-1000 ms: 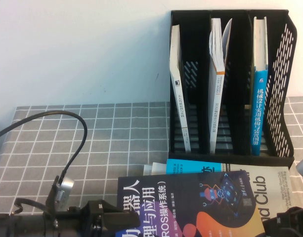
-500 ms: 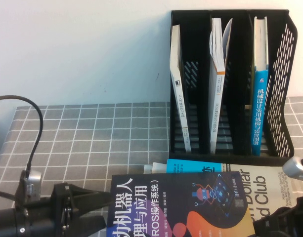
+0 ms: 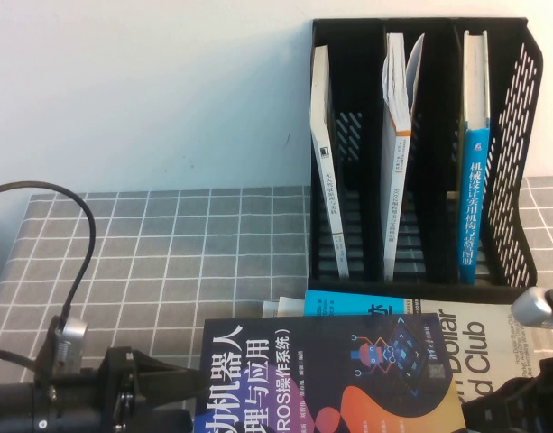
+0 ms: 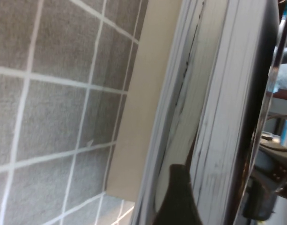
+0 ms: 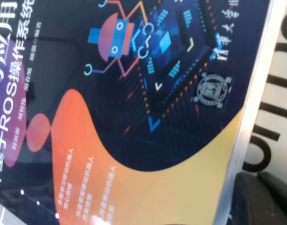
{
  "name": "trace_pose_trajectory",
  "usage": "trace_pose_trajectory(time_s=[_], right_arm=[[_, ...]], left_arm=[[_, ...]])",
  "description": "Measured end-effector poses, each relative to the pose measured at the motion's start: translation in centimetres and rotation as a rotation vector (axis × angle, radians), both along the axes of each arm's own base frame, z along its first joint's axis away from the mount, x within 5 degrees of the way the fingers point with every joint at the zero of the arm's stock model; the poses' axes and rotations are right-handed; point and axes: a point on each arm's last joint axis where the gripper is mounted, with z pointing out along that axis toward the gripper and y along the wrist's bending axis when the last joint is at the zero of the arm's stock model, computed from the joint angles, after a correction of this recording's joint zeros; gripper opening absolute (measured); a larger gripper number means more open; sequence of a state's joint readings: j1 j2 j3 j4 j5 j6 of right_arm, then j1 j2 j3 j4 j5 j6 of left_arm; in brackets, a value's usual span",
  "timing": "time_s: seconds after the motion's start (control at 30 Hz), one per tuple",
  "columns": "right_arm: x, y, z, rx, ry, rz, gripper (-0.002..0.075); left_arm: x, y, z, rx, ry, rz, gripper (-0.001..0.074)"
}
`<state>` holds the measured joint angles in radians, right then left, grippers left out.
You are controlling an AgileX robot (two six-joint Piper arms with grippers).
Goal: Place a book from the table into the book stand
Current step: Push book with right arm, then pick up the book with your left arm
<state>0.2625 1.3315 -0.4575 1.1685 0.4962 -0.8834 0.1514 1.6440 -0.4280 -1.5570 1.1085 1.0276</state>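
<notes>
The dark navy book (image 3: 321, 374) with white characters, an orange swirl and a small robot graphic lies flat on the grey gridded table (image 3: 168, 262) at the near edge, on top of other books. Its cover fills the right wrist view (image 5: 134, 103). My left gripper (image 3: 193, 401) is open at the book's left edge; in the left wrist view one finger (image 4: 178, 199) lies against the page edges (image 4: 213, 117). My right gripper (image 3: 520, 401) is at the book's right edge, over the lower book. The black three-slot book stand (image 3: 506, 198) stands upright at the back right.
A cyan and white "Dollar Brand Club" book (image 3: 493, 361) lies under the navy book. Each stand slot holds a book: two white ones (image 3: 328, 180) (image 3: 395, 153) and a blue-spined one (image 3: 474, 180). A black cable (image 3: 78, 234) loops over the left of the table.
The navy book shifted a little to the left, then stayed put. My left gripper drew back to the left, then came lower and closer to the book's left edge.
</notes>
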Motion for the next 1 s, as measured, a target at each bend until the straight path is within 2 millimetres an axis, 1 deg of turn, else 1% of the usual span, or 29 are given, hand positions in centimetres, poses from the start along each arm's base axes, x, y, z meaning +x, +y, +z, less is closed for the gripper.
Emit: trace_pose_trajectory(time_s=[0.17,0.33,0.5,1.0], right_arm=[[0.0,0.0,0.0,-0.009,-0.015,0.019,-0.0003],[0.0,0.0,0.0,-0.014,-0.025,0.032,-0.0003],[0.0,0.0,0.0,-0.018,-0.032,0.041,-0.0003],[0.0,0.0,0.0,-0.020,-0.036,0.045,-0.0003]], left_arm=[[1.3,0.1,-0.8,-0.033,0.033,0.005,0.0484],[1.9,0.2,-1.8,-0.043,0.070,0.012,0.0484],[1.9,0.2,-2.4,-0.047,0.095,0.012,0.0484],[1.9,0.2,-2.4,-0.043,0.090,0.000,0.0484]])
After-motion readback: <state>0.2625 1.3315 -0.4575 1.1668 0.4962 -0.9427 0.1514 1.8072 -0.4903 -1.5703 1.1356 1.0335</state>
